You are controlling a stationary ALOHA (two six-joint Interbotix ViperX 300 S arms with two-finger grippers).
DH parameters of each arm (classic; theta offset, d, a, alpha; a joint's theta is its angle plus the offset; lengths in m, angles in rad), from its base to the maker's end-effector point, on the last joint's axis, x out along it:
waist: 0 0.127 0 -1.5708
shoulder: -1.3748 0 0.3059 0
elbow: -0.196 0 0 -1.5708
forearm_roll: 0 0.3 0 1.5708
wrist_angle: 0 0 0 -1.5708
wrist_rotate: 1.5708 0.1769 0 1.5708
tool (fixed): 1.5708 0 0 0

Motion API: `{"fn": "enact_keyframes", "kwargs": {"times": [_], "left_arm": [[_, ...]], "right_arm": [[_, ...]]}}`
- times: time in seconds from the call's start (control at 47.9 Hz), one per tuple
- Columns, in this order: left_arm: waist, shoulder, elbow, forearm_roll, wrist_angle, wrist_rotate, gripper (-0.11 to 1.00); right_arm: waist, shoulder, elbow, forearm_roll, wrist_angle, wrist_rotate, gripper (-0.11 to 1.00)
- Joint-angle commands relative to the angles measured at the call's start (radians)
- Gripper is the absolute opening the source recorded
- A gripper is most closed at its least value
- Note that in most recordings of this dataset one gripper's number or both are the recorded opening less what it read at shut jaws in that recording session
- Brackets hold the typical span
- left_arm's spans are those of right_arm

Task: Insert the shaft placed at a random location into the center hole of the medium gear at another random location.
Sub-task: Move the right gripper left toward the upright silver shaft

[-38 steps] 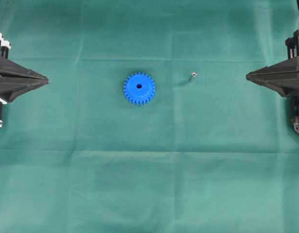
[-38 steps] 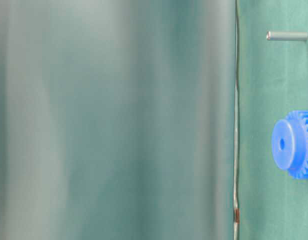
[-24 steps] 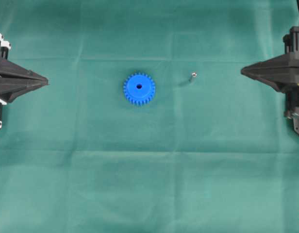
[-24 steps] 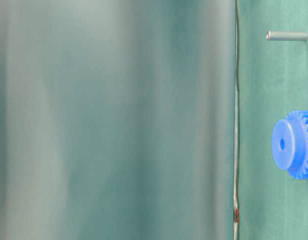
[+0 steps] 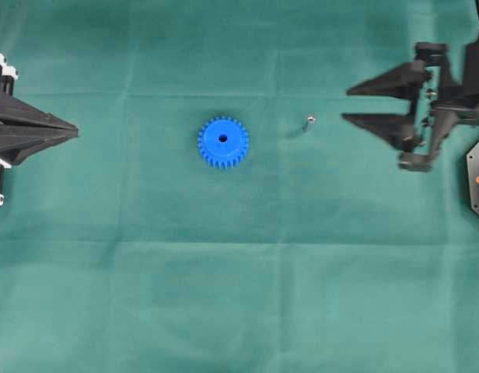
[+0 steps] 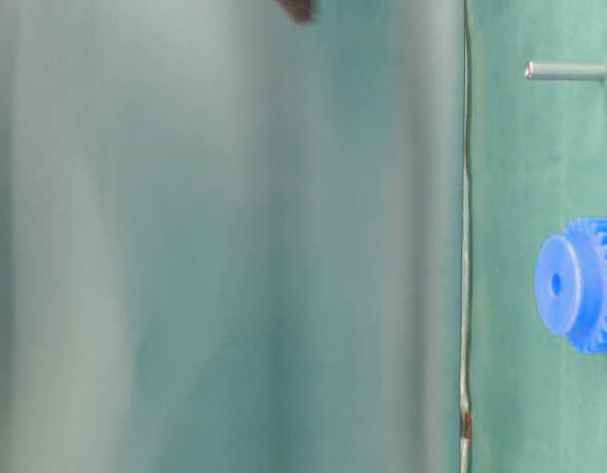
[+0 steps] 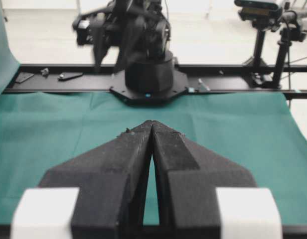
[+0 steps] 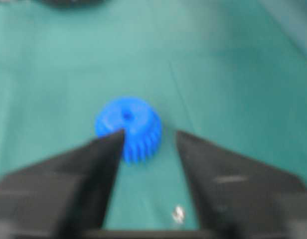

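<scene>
- My right gripper (image 5: 347,106) has its two black fingers spread apart with nothing between them, pointing toward the middle of the green cloth (image 5: 239,295). It sits near the shaft (image 5: 309,121) but does not touch it.
- The shaft is a tiny silver pin on the cloth, between my right gripper and the medium gear (image 5: 223,142) and well clear of the gear's teeth. In the overhead view it looks to be standing on end; I would not swear to it.
- The medium gear lies flat with its hub up and the center hole (image 5: 223,138) open and dark.
- My left gripper (image 7: 152,127) rests at its edge of the cloth, fingers pressed together and holding nothing.
- The step in hand, as I judge it, is the reach for the pin.
- To do it well I should line the gap up so the pin sits midway between my fingers, as my right wrist view still shows it nearer the right-hand finger.
- I should come in low and slow, since a nudge from one fingertip could tip it or send it rolling.
- I would close gently and grip it squarely so it stays straight for the hole.
</scene>
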Motion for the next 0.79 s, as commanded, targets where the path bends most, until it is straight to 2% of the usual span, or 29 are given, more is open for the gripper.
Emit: {"fn": "enact_keyframes", "kwargs": {"times": [0.0,0.042,0.083,0.209,0.605,0.772], "left_arm": [[-0.003,0.006,-0.025,0.003,-0.002,-0.002,0.00],[-0.003,0.008,-0.025,0.003,0.000,-0.002,0.00],[-0.003,0.006,-0.025,0.003,0.000,-0.002,0.00],[-0.003,0.008,-0.023,0.003,0.000,-0.002,0.00],[-0.002,0.009,-0.023,0.003,0.014,-0.002,0.00],[-0.002,0.009,-0.023,0.003,0.014,-0.003,0.00]], "right_arm": [[-0.014,0.078,-0.031,0.005,-0.051,0.006,0.74],[-0.021,0.118,-0.031,0.005,-0.075,0.006,0.84],[-0.029,0.160,-0.028,0.006,-0.098,0.006,0.90],[-0.060,0.281,-0.028,0.008,-0.178,0.006,0.81],[-0.072,0.505,-0.037,0.014,-0.325,0.009,0.82],[-0.072,0.561,-0.044,0.018,-0.339,0.009,0.81]]}}
